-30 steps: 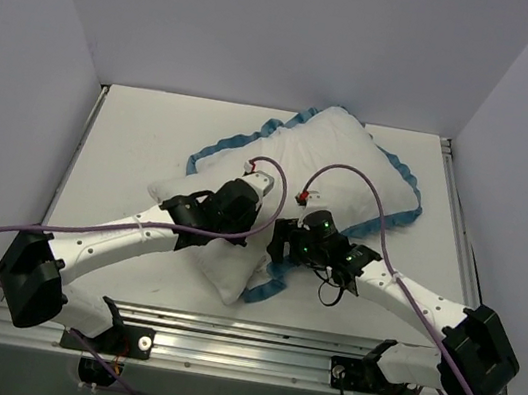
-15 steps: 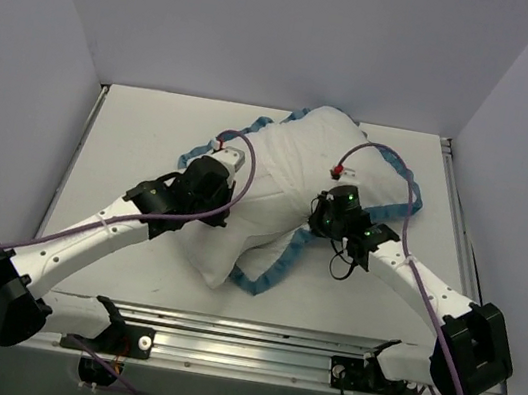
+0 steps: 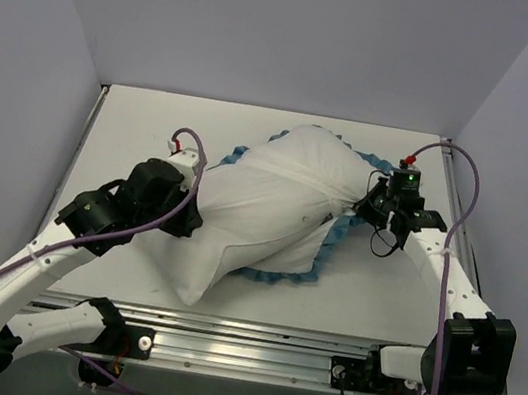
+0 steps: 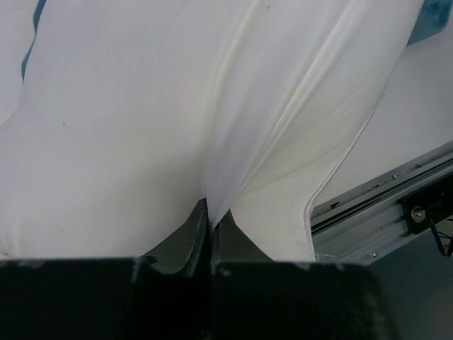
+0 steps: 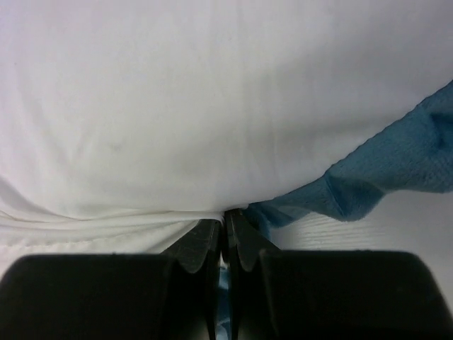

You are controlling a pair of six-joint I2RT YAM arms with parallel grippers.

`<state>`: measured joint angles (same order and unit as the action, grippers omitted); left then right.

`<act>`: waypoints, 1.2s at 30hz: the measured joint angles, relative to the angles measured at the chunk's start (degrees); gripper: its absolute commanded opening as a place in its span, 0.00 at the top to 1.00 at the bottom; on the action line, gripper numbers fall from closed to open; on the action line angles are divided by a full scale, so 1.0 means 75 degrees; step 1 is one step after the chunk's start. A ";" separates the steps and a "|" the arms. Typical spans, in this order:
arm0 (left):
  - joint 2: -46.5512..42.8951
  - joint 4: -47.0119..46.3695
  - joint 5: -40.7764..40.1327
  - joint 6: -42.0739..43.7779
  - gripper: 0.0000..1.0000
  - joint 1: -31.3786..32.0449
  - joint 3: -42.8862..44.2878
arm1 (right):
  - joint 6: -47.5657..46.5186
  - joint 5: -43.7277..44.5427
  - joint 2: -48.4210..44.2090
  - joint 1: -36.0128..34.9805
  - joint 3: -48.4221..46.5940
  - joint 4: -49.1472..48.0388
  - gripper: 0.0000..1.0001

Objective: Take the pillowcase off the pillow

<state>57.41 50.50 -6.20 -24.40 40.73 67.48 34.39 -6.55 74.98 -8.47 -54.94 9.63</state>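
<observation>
Left wrist view: left gripper (image 4: 210, 212) clenched on a fold of the white pillow (image 4: 127, 127), seemingly anchoring it. Opposite, the right gripper (image 5: 225, 216) pinches the pillowcase (image 5: 382, 163), its blue edge just right of the jaws, likely to pull it off.

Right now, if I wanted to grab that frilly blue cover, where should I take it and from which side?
Take the pillowcase by its blue ruffle, coming in low from the right. That frill is thin and held up off the table, sticking out past the plump white pillow, so fingers can probably pinch cloth alone. The right gripper is shut just there.
</observation>
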 measured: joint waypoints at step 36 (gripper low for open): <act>0.5610 -0.0930 0.2031 0.0251 0.33 -0.1845 0.2821 | -0.2261 -0.1201 -0.1699 -0.1110 -0.0653 0.0557 0.12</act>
<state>99.48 43.53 9.04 -22.52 26.89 88.64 17.43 -15.55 62.24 -16.80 -59.83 13.80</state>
